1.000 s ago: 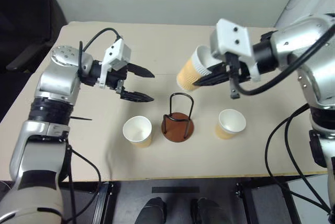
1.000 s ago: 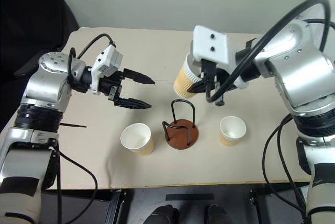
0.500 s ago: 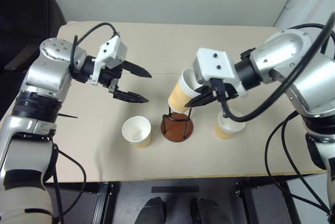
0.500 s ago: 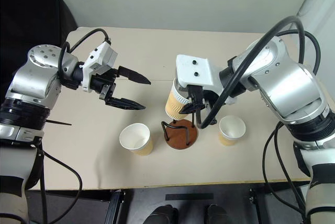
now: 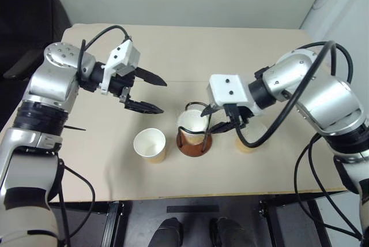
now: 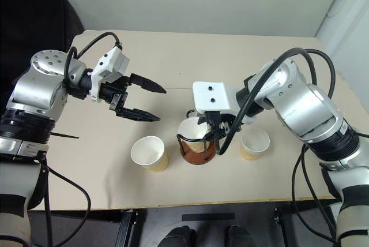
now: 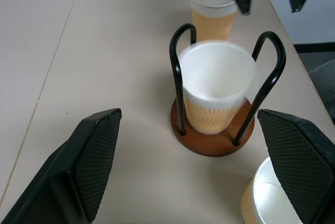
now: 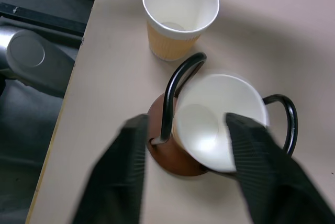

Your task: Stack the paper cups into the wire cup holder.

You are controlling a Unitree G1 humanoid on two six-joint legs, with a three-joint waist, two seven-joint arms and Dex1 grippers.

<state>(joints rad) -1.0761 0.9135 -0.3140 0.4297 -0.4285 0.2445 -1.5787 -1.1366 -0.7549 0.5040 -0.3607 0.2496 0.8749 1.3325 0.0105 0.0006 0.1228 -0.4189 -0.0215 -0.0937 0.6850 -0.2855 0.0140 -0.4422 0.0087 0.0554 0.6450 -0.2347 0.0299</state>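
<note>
Overhead, right end effector (image 5: 214,117) straddles holder (image 5: 194,142).

cup in wire cup holder (image 7: 212,135) motion-blurred, right-hand cup (image 5: 245,143) half behind right arm

Nothing readable is showing anywhere — no text, label, brand, number or sign is appearing on any surface in these views.
</note>
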